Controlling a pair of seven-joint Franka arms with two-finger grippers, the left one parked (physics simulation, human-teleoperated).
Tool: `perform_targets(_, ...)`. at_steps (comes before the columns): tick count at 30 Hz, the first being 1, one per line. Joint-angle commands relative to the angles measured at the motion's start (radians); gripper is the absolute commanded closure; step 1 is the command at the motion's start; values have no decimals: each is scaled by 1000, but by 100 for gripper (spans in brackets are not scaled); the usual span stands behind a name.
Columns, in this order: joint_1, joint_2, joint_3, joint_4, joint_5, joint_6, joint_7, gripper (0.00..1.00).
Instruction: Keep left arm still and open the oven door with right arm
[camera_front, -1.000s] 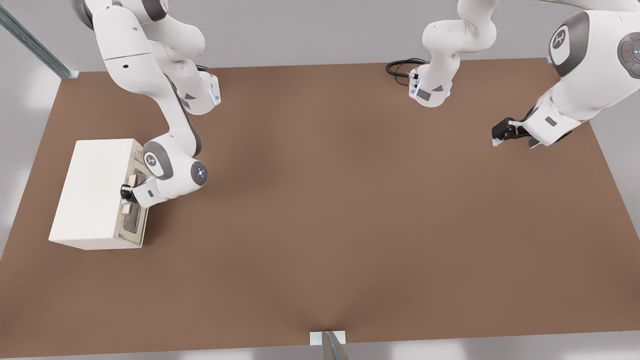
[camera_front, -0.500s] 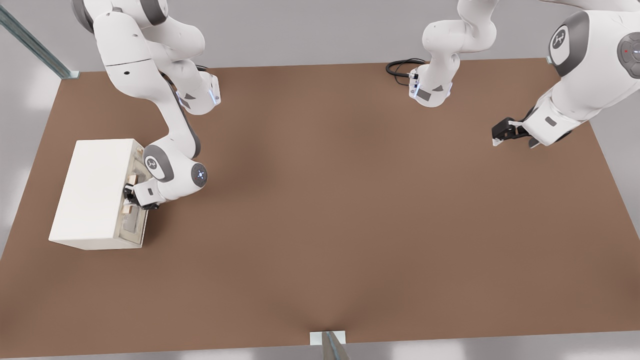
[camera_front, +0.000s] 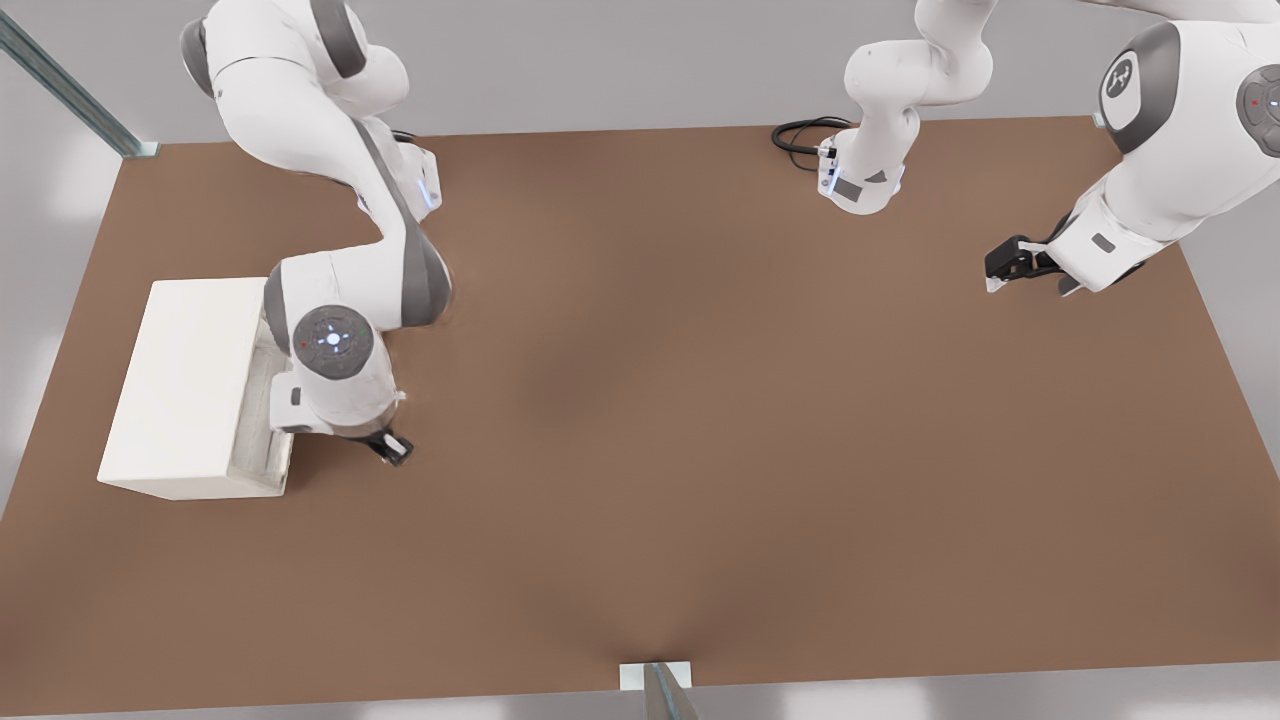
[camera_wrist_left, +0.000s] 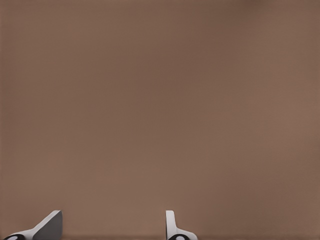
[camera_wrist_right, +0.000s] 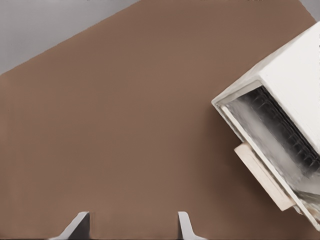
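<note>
Brown counter (camera_front: 700, 450): tool (camera_wrist_right: 134, 225) spread wide, empty, right of the oven (camera_front: 185, 385); stiff hinged oven door (camera_wrist_right: 272, 160) wants its tan handle (camera_wrist_right: 262, 176).

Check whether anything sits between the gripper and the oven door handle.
Nothing visible does. The open gripper hangs clear of the oven door; only table surface shows between it and the tan handle.
</note>
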Motion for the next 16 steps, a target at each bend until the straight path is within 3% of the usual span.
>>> perform_targets(1, -77, -104, 3, -35, 165, -11, -918, 0)
perform_targets(4, -165, -199, 1, -81, 170, -18, -1043, 0)
perform_targets(16, -171, -191, -3, -75, 168, -6, -1041, 0)
